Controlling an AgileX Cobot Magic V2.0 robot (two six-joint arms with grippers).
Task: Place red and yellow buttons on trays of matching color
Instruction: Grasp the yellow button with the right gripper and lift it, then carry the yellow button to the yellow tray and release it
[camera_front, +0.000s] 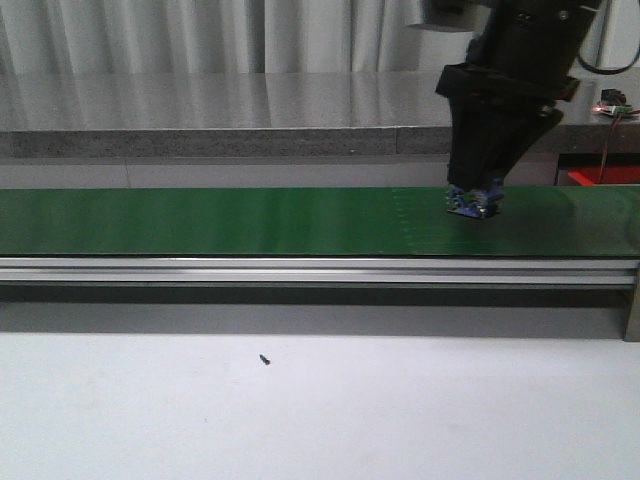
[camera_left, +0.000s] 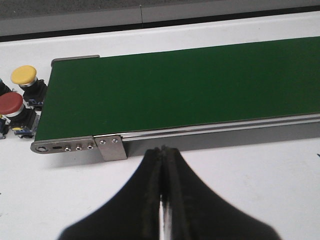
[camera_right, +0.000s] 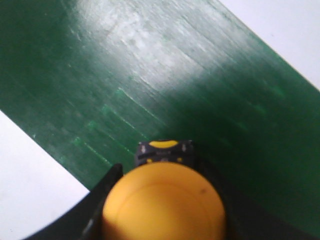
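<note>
A yellow button (camera_right: 164, 205) with a black and blue base (camera_front: 472, 206) sits between the fingers of my right gripper (camera_right: 162, 172), which is shut on its cap. It stands low over the right part of the green conveyor belt (camera_front: 250, 220), the base a little above the belt's surface. In the left wrist view another yellow button (camera_left: 23, 75) and a red button (camera_left: 11, 103) stand on the white table beside the belt's end. My left gripper (camera_left: 163, 149) is shut and holds nothing, hovering over the table near the belt's metal frame (camera_left: 107, 147). The yellow tray is out of view.
A red flat thing (camera_front: 600, 176), perhaps the red tray, shows behind the belt at the far right. A grey counter (camera_front: 220, 110) runs along the back. A small dark screw (camera_front: 265, 359) lies on the white table in front.
</note>
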